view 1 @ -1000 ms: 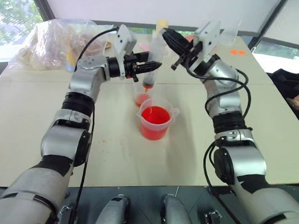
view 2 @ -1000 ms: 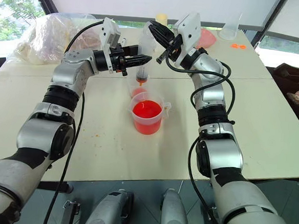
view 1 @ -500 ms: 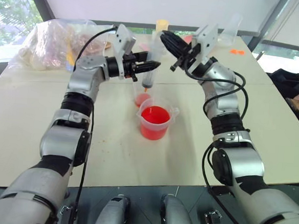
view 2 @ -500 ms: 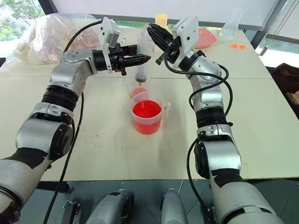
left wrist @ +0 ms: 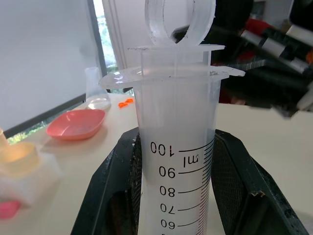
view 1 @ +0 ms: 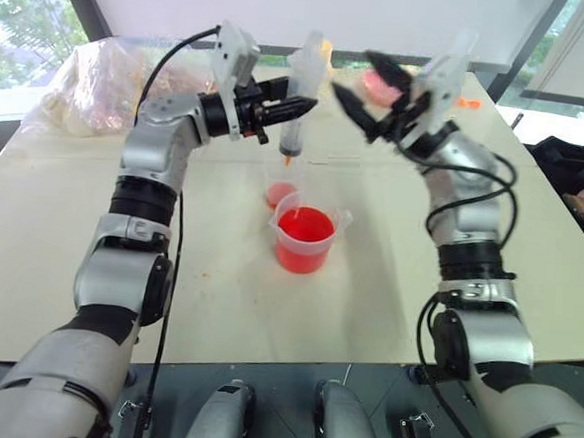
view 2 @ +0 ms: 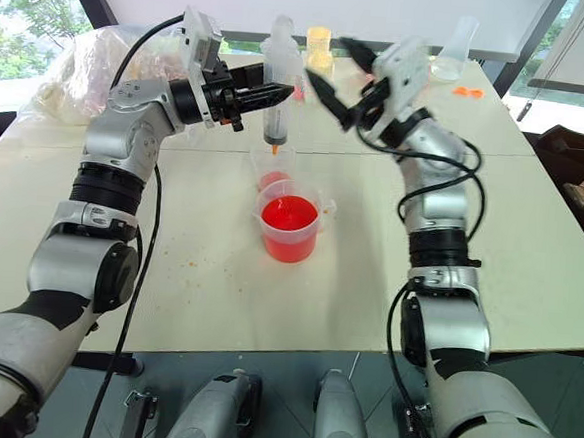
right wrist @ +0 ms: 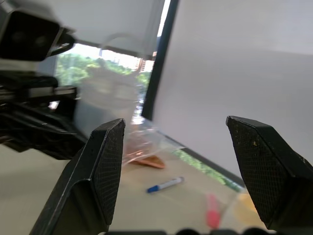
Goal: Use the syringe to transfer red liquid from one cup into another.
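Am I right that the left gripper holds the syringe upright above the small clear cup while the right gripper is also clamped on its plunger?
Not quite. The left gripper does hold the syringe upright above the small clear cup, but the right gripper is open and off the plunger, beside the syringe, as the right eye view shows.

A crumpled clear plastic bag point(view 1: 101, 80) lies at the counter's point(view 1: 49, 252) far left, a pink dish point(left wrist: 76, 123) and clear flask point(view 2: 454, 50) sit at its far right edge.
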Available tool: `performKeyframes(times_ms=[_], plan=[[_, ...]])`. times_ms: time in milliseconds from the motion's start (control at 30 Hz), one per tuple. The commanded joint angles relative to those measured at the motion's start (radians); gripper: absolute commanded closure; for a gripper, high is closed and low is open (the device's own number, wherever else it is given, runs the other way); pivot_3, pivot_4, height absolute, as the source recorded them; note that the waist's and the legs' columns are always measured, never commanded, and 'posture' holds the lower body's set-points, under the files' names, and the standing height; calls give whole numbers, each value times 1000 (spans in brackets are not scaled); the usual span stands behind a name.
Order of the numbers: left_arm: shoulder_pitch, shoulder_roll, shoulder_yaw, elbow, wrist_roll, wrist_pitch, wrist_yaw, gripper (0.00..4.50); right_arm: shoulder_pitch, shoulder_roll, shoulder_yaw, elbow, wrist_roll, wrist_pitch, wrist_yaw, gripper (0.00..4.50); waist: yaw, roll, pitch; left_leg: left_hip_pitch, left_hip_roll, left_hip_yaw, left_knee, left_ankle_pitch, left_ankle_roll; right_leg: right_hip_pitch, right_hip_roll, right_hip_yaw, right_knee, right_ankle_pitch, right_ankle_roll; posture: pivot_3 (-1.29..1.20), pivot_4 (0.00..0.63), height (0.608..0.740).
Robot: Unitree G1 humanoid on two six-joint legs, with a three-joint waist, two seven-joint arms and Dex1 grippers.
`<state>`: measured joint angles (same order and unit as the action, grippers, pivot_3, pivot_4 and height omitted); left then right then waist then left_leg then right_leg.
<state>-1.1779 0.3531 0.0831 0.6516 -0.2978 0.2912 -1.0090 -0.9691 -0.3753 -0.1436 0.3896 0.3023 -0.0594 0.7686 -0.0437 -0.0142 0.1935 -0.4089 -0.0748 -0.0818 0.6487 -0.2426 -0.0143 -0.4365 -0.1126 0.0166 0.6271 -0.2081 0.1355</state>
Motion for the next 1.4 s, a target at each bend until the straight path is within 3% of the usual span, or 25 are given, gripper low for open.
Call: performKeyframes(times_ms=[33, 200, 267, 367, 433, 500, 700, 833, 1033, 1100, 1267, 1300, 1400], plan=[[-75, 56, 53, -78, -41, 154, 86, 3026, 17, -49, -38, -169, 85, 101, 9, 1088, -4, 0, 0, 0, 0, 0, 0, 0, 0, 0, 0, 0, 0, 0, 0, 0, 150, 740], [-167, 204, 53, -204, -84, 701, 188, 3026, 195, -203, 18, -493, 220, 358, 150, 1088, -6, 0, 0, -1, 1, 0, 0, 0, 1, -1, 2, 0, 1, -1, 1, 0, 150, 740], [-209, 246, 98, -196, -100, 993, 269, 3026, 275, -269, 52, -611, 258, 441, 202, 1088, -2, 0, 0, -1, 1, 1, 0, 0, 1, -1, 2, 1, 1, -1, 1, 0, 150, 740], [-212, 316, 121, -150, -122, 1275, 374, 3026, 368, -337, 77, -746, 323, 531, 260, 1088, -2, 0, 0, 1, 1, 0, 2, 0, 1, 1, 2, 1, 2, -2, 2, 0, 150, 740], [-165, 376, 95, -97, -203, 1323, 485, 3026, 413, -367, 104, -810, 347, 563, 293, 1088, -5, 0, 0, 3, 1, 0, 2, 0, 1, 3, 2, 1, 2, -2, 2, 0, 150, 740], [-98, 400, 90, -111, -370, 1323, 606, 3026, 426, -368, 125, -838, 357, 578, 301, 1088, -9, -1, 0, 6, 2, 0, 1, 0, 1, 3, 2, 2, 3, -2, 2, 0, 150, 740], [236, 332, 195, -315, -888, 1323, 1103, 3026, 431, -336, 195, -838, 321, 554, 318, 1088, 20, -3, 0, 5, 2, -2, 3, 0, -2, 4, -2, 2, 3, -1, 1, 0, 150, 740], [360, 210, 317, -393, -1002, 1323, 1362, 3026, 427, -309, 218, -820, 298, 537, 305, 1088, 36, -4, 0, 2, 1, -2, 4, 1, -2, 0, -2, 2, 3, 0, 0, 0, 150, 740], [360, 10, 557, -353, -1044, 1322, 1746, 3026, 449, -275, 219, -840, 293, 549, 258, 1088, 52, -4, -1, 3, 1, -2, 4, 1, -3, 2, -2, 2, 2, 0, 0, 0, 150, 740], [361, -16, 579, -352, -1071, 1323, 1820, 2067, 455, -273, 218, -840, 290, 547, 250, 1024, 54, -4, -1, 3, 1, -2, 4, 1, -3, 2, -2, 2, 2, 0, 0, 0, 150, 740], [369, -37, 597, -355, -1140, 1315, 1932, 236, 466, -276, 217, -838, 286, 542, 243, 1024, 53, -5, -1, 3, 0, -1, 4, 1, -3, 2, -2, 2, 2, 0, 0, 0, 150, 740], [371, -31, 592, -358, -1156, 1305, 1941, 52, 469, -277, 215, -837, 284, 542, 240, 1024, 52, -5, -1, 3, 0, -1, 4, 1, -3, 2, -2, 2, 2, 0, 0, 0, 150, 740], [378, -13, 567, -388, -1215, 1267, 1955, 52, 482, -283, 206, -838, 282, 544, 234, 1024, 49, -5, -1, 4, 0, -1, 4, 1, -3, 3, -2, 2, 2, 0, -1, 0, 150, 740]])
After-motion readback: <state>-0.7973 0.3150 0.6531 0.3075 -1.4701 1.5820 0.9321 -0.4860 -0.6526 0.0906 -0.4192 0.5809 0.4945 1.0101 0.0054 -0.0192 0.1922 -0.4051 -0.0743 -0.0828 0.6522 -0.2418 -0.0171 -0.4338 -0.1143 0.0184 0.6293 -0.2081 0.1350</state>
